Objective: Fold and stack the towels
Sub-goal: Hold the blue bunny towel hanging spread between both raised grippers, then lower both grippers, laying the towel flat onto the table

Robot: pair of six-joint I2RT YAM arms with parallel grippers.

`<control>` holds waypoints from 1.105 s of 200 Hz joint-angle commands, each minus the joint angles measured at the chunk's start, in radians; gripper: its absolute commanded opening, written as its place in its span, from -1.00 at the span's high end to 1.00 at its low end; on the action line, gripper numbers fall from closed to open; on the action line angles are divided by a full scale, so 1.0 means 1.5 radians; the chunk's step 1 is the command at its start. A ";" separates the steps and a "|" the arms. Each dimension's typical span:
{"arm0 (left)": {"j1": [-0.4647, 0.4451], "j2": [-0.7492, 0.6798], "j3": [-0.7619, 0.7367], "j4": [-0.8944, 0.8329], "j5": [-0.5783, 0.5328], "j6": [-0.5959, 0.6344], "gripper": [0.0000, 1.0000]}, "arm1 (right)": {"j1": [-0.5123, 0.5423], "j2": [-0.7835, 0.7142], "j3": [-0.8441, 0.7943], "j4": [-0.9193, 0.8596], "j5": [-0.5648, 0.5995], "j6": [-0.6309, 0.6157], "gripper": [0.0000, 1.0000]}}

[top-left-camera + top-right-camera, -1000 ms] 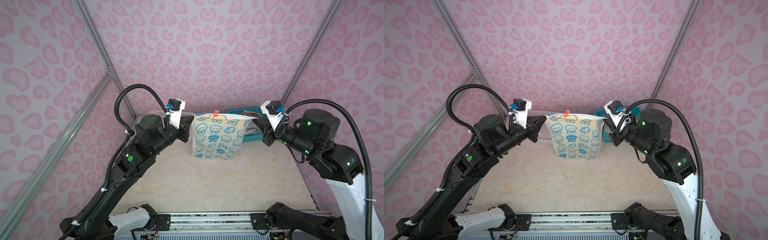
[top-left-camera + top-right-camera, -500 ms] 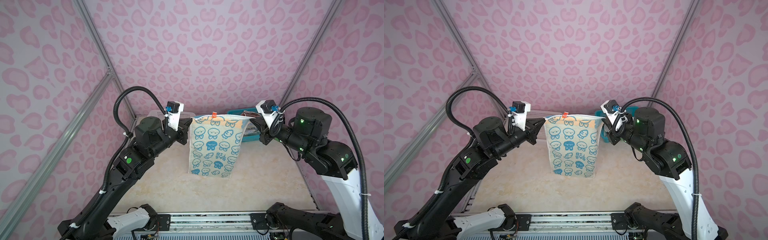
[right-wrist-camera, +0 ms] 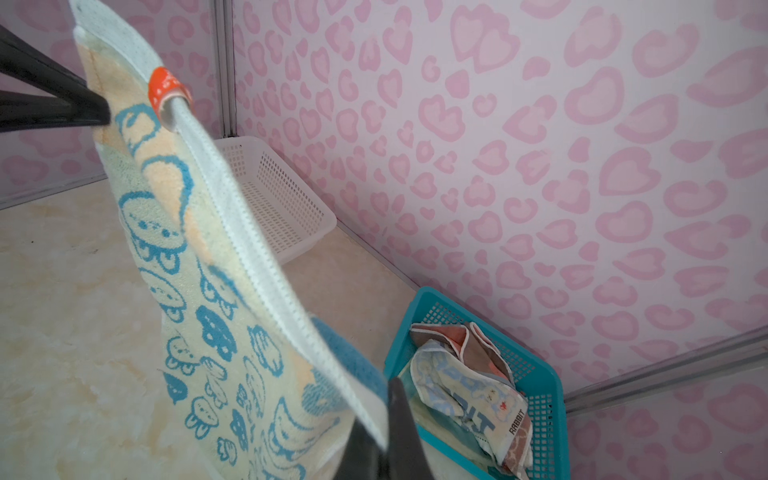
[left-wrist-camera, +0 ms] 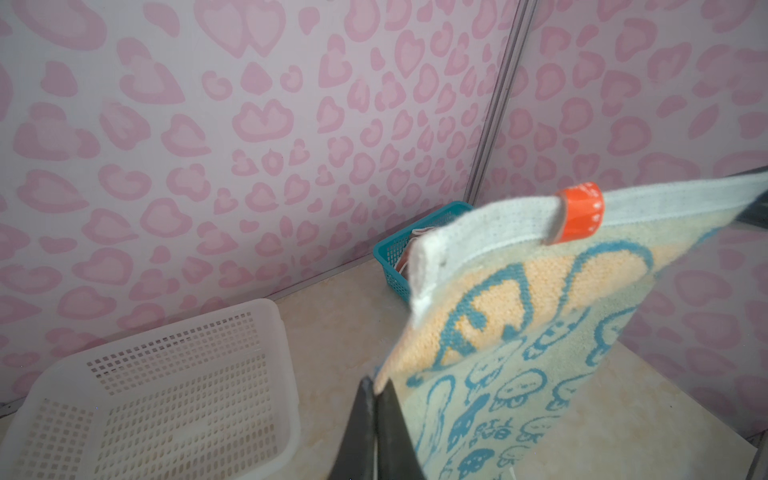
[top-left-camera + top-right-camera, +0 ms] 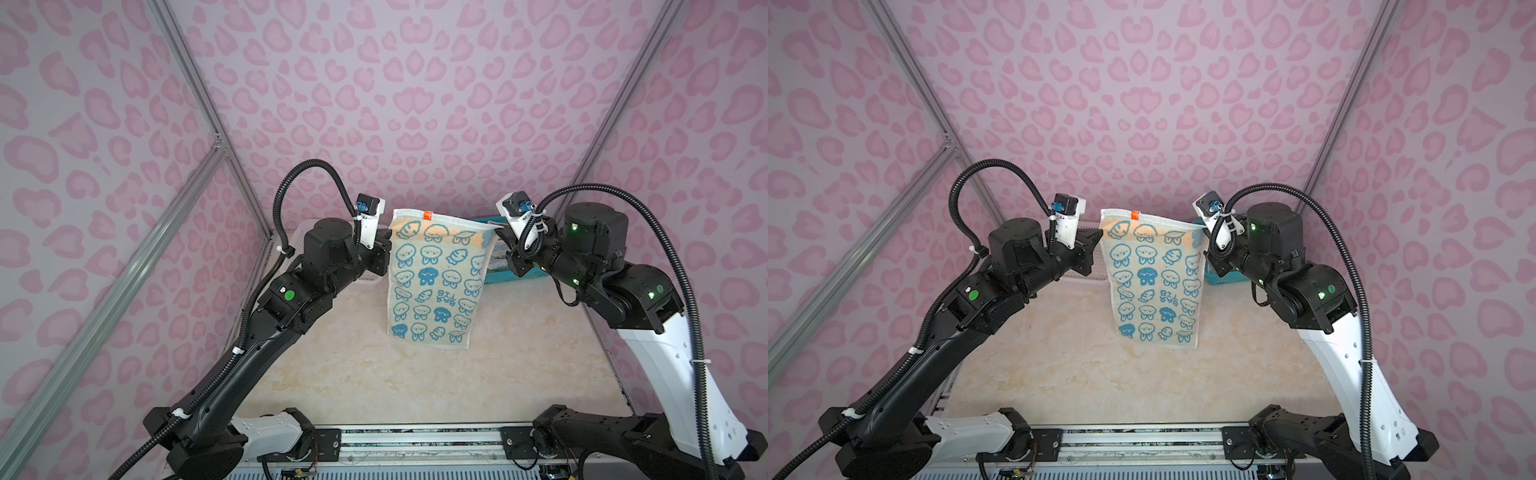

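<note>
A pale towel [image 5: 436, 282] [image 5: 1154, 282] printed with blue rabbits, with an orange top band, white edging and an orange tag, hangs full length over the table in both top views. My left gripper [image 5: 390, 241] [image 5: 1100, 237] [image 4: 376, 388] is shut on its top left corner. At the opposite top corner my right gripper [image 5: 496, 232] [image 5: 1202, 237] [image 3: 380, 415] is shut on the white edging. The top edge is stretched between them [image 4: 540, 332] [image 3: 199, 266]. More crumpled towels [image 3: 469, 386] lie in the teal basket.
The teal basket [image 3: 540, 399] [image 5: 511, 276] [image 5: 1225, 280] [image 4: 399, 245] stands at the back right, behind the hanging towel. A white perforated basket [image 4: 266, 307] [image 3: 282, 195] [image 5: 1088, 274] sits at the back left, behind my left arm. Pink patterned walls close three sides.
The towel's lower part has dropped and unrolled, so it now hangs much longer. Both grippers have kept their hold on the top corners and come down slightly.
</note>
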 commanded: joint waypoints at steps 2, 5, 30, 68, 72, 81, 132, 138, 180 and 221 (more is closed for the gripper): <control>0.000 -0.027 -0.002 0.010 0.021 -0.004 0.94 | 0.003 -0.018 0.005 0.000 -0.041 -0.004 1.00; 0.001 -0.033 -0.005 0.010 0.024 -0.005 0.94 | 0.004 -0.020 0.004 -0.001 -0.045 -0.004 1.00; 0.001 -0.080 -0.031 0.008 0.060 -0.023 0.94 | 0.020 -0.053 -0.005 -0.009 -0.073 0.008 1.00; 0.000 -0.126 -0.061 0.007 0.092 -0.071 0.94 | 0.032 -0.101 -0.033 0.005 -0.085 0.033 1.00; 0.000 -0.128 -0.061 0.006 0.092 -0.074 0.94 | 0.032 -0.104 -0.035 0.006 -0.085 0.035 1.00; 0.000 -0.130 -0.060 0.006 0.092 -0.081 0.94 | 0.033 -0.106 -0.035 0.006 -0.084 0.038 1.00; 0.000 -0.110 -0.043 -0.006 0.062 -0.082 0.94 | 0.032 -0.086 -0.025 -0.006 -0.059 0.037 1.00; 0.000 -0.104 -0.038 -0.009 0.056 -0.079 0.94 | 0.032 -0.080 -0.022 -0.009 -0.054 0.035 1.00; 0.005 -0.023 -0.017 -0.021 -0.001 -0.057 0.94 | -0.008 -0.012 -0.018 -0.011 -0.031 0.024 1.00; 0.019 0.115 -0.008 -0.017 -0.071 -0.030 0.94 | -0.089 0.071 -0.073 0.038 -0.097 0.031 1.00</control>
